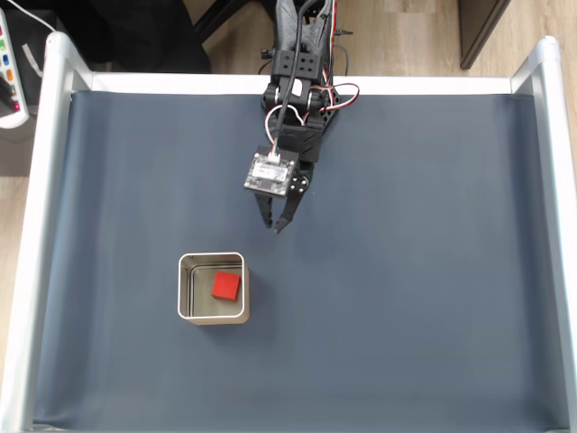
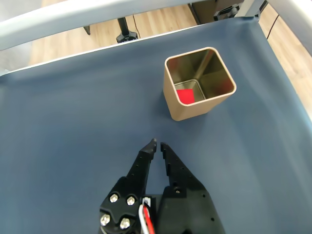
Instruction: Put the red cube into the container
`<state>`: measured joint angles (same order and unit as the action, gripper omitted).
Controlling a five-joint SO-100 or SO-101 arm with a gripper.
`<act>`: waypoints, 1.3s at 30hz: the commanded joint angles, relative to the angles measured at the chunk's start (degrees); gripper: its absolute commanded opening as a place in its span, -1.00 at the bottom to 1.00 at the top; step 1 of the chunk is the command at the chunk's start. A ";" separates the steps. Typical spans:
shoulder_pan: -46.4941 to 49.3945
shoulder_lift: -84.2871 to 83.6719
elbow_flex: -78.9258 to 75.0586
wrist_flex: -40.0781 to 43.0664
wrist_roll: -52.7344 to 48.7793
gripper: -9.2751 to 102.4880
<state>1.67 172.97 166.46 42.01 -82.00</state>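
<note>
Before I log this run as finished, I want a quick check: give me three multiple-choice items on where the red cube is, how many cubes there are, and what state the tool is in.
1. Where is the red cube?
A. on the blue mat beside the tin
B. inside the container
C. between the fingertips

2. How many red cubes are in view?
A. one
B. two
C. three

3. What state is the tool in?
A. clamped on the cube
B. spread wide over the tin
C. nearly shut, holding nothing

Answers: 1 B, both views show the cube on the tin's floor. 2 A, a single cube appears. 3 C, the wrist view shows its tips almost together with nothing between them, away from the tin.
</note>
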 commanded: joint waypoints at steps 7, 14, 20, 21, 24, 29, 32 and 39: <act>-2.64 11.43 12.04 1.67 4.57 -0.83; -4.31 15.64 12.83 11.34 8.79 -0.83; -4.92 19.25 12.83 22.94 7.21 -0.83; -4.92 19.25 12.83 24.87 6.42 -0.83; -5.19 19.25 12.83 28.21 5.27 -0.83; -5.63 19.25 12.83 31.29 2.02 -0.83; -5.63 19.25 12.83 31.29 2.02 -0.83; -5.71 19.25 12.83 31.46 0.62 -0.81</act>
<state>-3.87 192.48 179.74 72.95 -80.77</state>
